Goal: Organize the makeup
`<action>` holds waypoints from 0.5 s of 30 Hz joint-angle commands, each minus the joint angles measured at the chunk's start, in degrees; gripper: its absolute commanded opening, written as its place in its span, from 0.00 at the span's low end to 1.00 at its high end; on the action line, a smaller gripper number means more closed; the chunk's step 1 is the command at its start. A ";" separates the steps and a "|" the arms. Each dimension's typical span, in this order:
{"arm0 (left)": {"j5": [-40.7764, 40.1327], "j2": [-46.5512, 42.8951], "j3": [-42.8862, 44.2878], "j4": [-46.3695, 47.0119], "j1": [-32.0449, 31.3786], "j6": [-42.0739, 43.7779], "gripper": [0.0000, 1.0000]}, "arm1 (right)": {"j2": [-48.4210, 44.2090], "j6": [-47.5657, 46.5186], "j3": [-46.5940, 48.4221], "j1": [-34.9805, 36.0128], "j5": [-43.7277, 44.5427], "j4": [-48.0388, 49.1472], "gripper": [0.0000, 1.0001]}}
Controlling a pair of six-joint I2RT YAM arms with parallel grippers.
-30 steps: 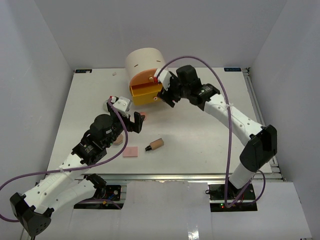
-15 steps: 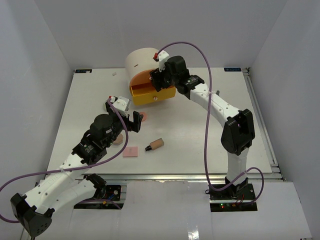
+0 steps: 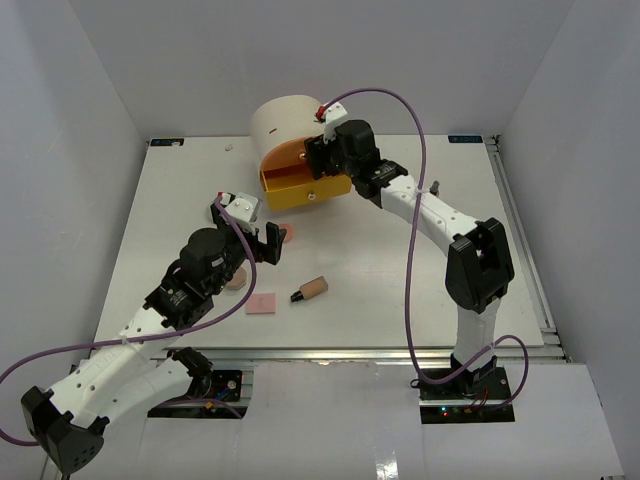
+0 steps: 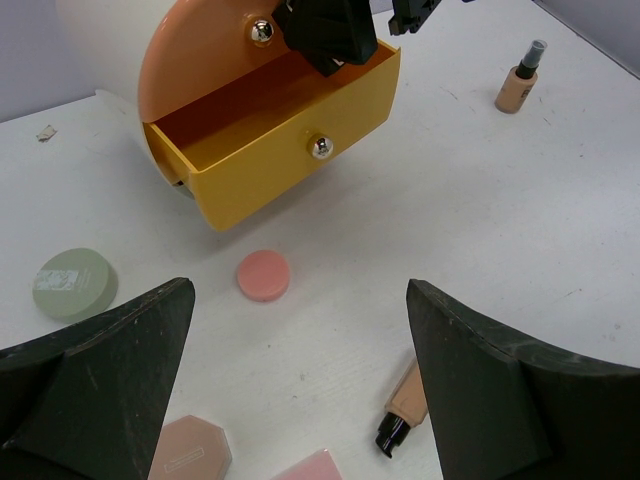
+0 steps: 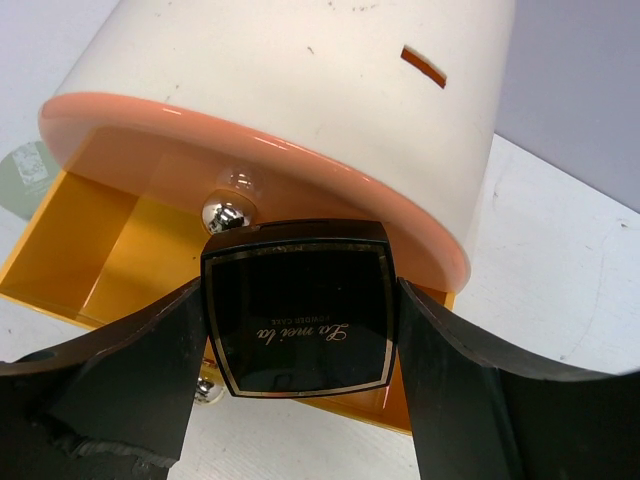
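Your right gripper [image 3: 322, 168], lately beside the drawer [image 3: 300, 192], now hovers over it clamping the black compact [image 5: 298, 308], ready to drop, while your left gripper [image 4: 300, 335] gapes open before it.

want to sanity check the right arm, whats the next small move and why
Probably lower the black square compact into the open yellow drawer: the right gripper holds it right over the drawer's mouth, not yet inside.
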 commanded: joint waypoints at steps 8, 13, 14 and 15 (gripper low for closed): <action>-0.65 -1.05 -0.33 1.13 0.55 0.31 0.98 | -2.13 1.34 -1.92 -0.46 2.39 7.09 0.41; -0.57 -1.04 -0.33 1.04 0.55 0.31 0.98 | -2.80 2.82 -4.01 -0.46 1.70 7.85 0.48; -0.57 -1.05 -0.33 1.08 0.55 0.31 0.98 | -2.91 2.87 -4.41 -0.46 1.68 8.01 0.51; -0.57 -1.05 -0.33 1.12 0.55 0.31 0.98 | -3.02 2.92 -4.76 -0.46 1.68 8.15 0.54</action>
